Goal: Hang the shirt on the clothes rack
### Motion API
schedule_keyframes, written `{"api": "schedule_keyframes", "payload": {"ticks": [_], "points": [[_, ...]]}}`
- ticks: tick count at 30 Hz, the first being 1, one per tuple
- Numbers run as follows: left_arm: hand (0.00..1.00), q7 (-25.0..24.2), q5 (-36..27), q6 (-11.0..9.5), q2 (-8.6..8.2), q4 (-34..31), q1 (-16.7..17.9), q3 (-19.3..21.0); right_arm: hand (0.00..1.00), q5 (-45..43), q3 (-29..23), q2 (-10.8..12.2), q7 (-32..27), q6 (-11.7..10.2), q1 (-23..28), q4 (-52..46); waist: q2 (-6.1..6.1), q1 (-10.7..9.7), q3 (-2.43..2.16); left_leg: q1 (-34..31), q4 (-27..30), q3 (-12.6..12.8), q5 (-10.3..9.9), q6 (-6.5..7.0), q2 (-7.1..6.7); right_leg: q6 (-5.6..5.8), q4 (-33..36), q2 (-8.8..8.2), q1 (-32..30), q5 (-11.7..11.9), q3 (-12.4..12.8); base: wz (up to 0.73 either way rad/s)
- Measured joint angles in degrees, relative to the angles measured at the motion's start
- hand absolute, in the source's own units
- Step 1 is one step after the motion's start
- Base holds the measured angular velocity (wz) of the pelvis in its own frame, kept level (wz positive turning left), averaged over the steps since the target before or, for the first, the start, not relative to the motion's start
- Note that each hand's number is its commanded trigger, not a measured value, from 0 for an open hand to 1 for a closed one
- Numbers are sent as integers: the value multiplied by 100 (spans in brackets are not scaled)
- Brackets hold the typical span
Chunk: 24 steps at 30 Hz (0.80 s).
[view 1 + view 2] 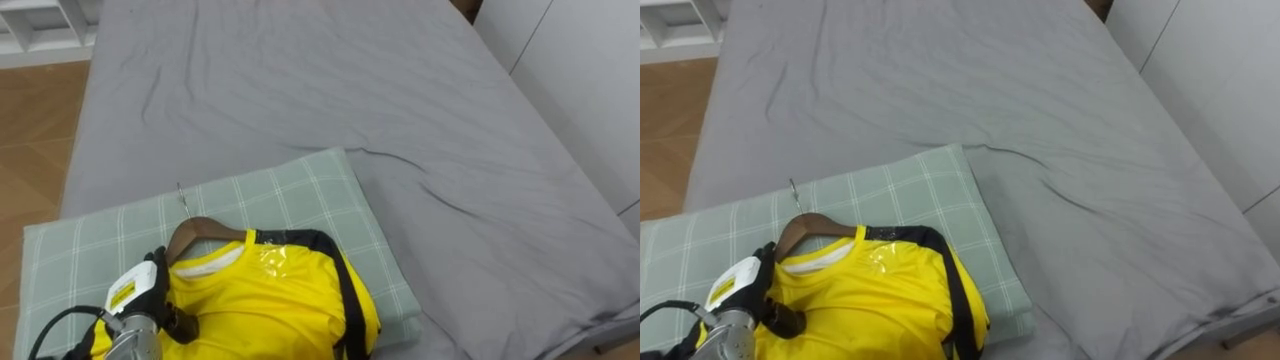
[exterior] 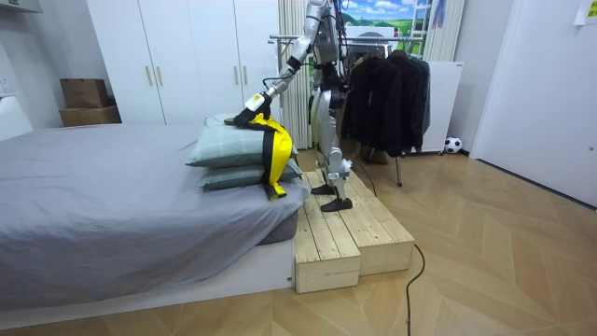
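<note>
Left hand [image 1: 148, 288], at seven o'clock in the left eye view, is open by the yellow shirt's shoulder; shirt and wooden hanger [image 1: 205, 231] lie on the checked pillow [image 1: 300, 190]. Room view: the robot stands on a wooden platform [image 2: 340, 233], shirt just off centre toward ten o'clock

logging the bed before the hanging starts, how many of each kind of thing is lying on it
pillows: 2
shirt: 1
hanger: 1
total: 4
</note>
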Motion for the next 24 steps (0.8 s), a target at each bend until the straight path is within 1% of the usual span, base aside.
{"api": "schedule_keyframes", "payload": {"ticks": [4,10,19,24], "points": [[0,5,1,-20,0,127,-48,3,0,34,73,0,-5,-17,1,8,3,2,1,0,1,-2,0,-1,4,-7,-5,1,3,4,-18,0],[0,4,1,-38,31,153,-51,4,0,32,93,-5,-2,-48,15,10,6,5,2,0,10,0,8,-13,5,-23,-2,-5,4,16,-28,0],[0,4,4,-6,141,189,-51,5,0,32,93,-29,60,-47,44,12,8,27,1,-4,9,13,16,-24,4,-36,-23,-1,-2,25,-16,0],[0,3,5,0,244,189,-51,25,0,26,91,-33,70,-46,58,16,15,39,-3,0,9,33,16,-24,14,-36,-19,9,-11,26,-2,0]]}}
